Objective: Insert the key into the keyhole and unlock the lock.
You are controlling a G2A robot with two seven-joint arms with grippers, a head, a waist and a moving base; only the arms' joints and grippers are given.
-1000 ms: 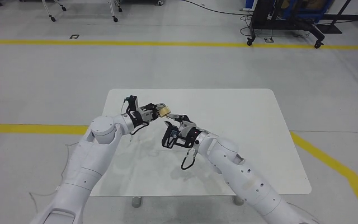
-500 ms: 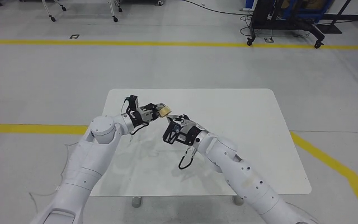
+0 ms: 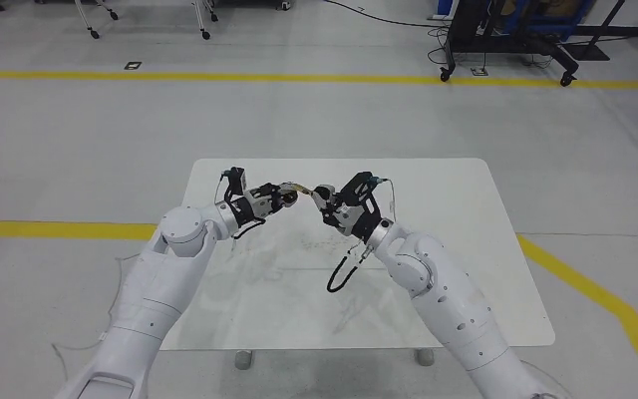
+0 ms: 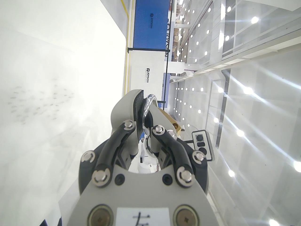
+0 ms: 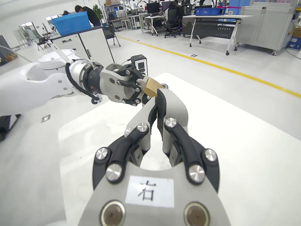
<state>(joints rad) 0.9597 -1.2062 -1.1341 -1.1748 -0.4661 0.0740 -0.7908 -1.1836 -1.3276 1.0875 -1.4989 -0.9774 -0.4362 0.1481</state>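
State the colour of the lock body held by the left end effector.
The lock body is brass-gold, seen best in the right wrist view.

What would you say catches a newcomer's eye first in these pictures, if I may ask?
The brass padlock stands out first, held above the white table by its silver shackle in the left gripper. Next comes the right gripper, fingers pressed shut, its tip right at the padlock's body; whether a key sits between them cannot be seen.
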